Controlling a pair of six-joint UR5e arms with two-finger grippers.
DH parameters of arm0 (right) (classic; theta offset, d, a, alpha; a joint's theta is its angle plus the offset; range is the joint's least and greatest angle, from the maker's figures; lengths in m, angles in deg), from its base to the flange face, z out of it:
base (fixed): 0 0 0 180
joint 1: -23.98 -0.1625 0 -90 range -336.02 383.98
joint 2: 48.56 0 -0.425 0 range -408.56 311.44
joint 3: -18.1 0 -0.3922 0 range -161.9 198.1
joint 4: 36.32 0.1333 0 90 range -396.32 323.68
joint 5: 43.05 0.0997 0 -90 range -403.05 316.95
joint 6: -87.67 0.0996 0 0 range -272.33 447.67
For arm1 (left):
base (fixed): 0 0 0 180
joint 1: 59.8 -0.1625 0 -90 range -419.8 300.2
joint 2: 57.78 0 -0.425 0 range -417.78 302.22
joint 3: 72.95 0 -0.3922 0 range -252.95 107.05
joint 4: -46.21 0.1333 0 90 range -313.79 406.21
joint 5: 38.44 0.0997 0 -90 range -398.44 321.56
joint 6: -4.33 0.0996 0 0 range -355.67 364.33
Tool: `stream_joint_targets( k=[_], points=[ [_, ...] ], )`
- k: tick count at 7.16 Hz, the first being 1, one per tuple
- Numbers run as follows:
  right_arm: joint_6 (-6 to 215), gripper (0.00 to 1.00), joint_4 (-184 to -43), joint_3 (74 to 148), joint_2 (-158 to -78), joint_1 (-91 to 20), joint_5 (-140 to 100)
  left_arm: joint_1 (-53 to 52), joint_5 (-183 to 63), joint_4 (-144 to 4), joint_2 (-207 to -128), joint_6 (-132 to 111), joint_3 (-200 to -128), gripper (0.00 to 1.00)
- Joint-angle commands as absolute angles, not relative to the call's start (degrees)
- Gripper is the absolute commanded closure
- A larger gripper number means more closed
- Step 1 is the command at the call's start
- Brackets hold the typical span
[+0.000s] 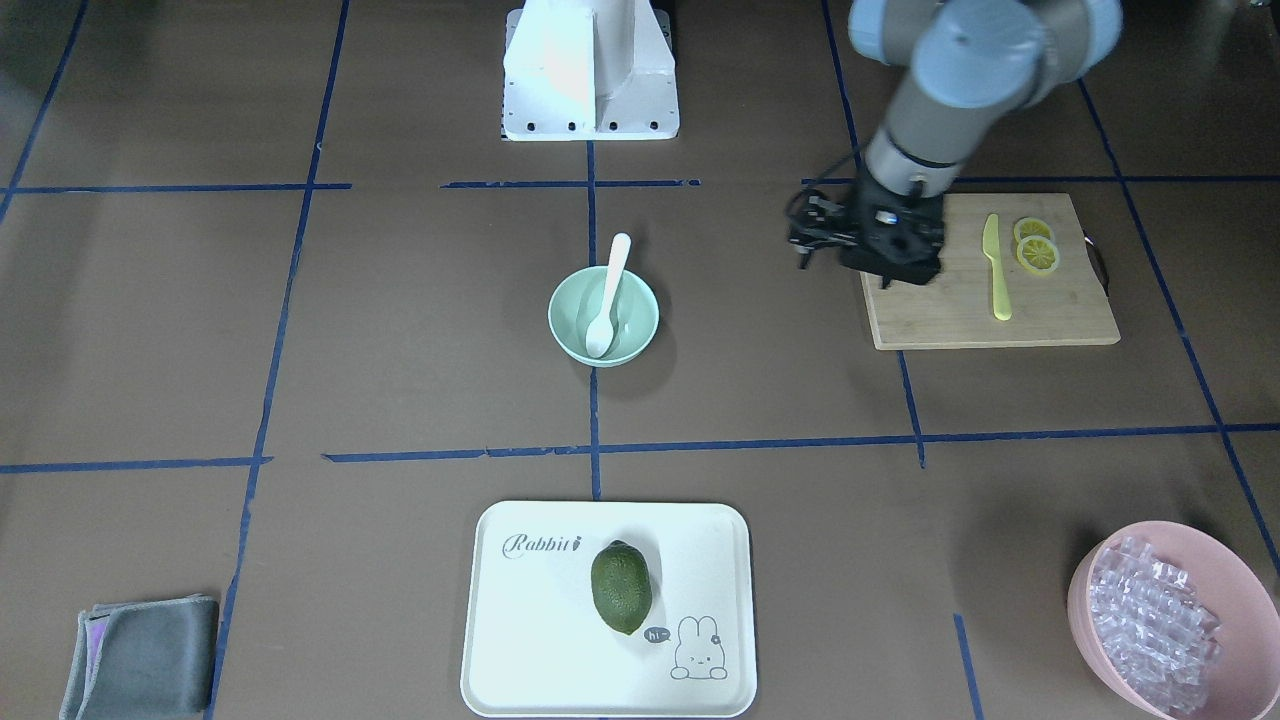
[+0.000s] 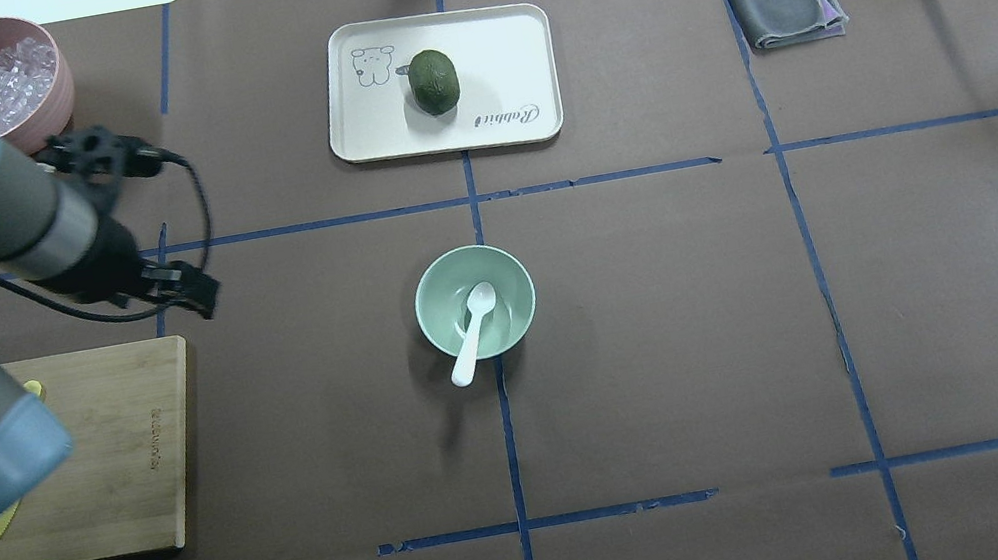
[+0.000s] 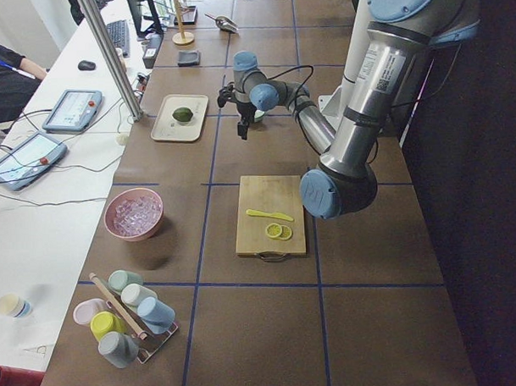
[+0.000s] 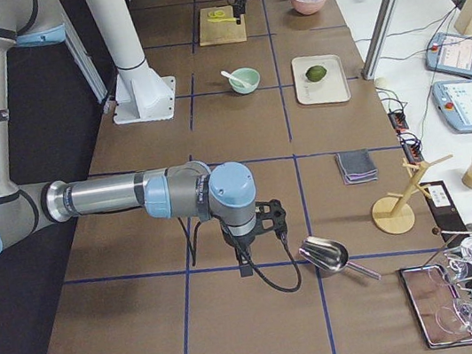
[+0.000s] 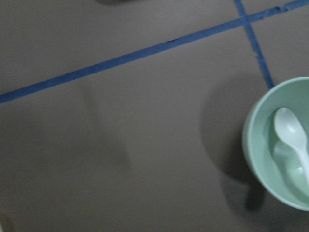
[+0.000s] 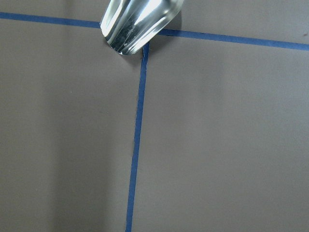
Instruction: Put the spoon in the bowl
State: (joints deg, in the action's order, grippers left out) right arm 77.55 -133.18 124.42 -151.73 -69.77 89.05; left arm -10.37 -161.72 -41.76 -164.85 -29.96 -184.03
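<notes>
The white spoon (image 1: 608,290) lies in the mint-green bowl (image 1: 570,325) at the table's middle, scoop down inside and handle leaning over the rim toward the robot. Both also show in the overhead view, spoon (image 2: 472,325) and bowl (image 2: 513,293), and at the right edge of the left wrist view, spoon (image 5: 291,131) and bowl (image 5: 260,145). My left gripper (image 1: 898,276) hangs open and empty over bare table beside the cutting board, well apart from the bowl; overhead it (image 2: 195,295) is at the left. My right gripper (image 4: 246,270) shows only in the exterior right view; it is open and empty.
A wooden cutting board (image 1: 950,315) holds a yellow knife (image 1: 996,268) and lemon slices (image 1: 1036,246). A white tray (image 1: 520,620) holds a green fruit (image 1: 620,587). A pink bowl (image 1: 1235,575) of clear pieces, a grey cloth (image 1: 140,655) and a metal scoop (image 4: 325,254) lie toward the edges.
</notes>
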Motion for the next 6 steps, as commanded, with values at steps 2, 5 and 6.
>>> stream_joint_targets(
  k=[2, 5, 6],
  points=[
    [77.6, 0.0, -133.2, 124.1, -151.7, -69.4, 89.9, 7.2, -168.7, -41.6, -152.2, -6.7, -183.5, 0.0],
    [77.6, 0.0, -133.2, 124.1, -151.7, -69.0, 90.0, 22.0, -171.4, -41.9, -145.1, 6.9, -179.9, 0.0],
    [77.7, 0.0, -133.2, 124.1, -151.7, -69.0, 90.0, 25.4, -173.8, -41.9, -145.1, 10.8, -175.7, 0.0]
  ],
)
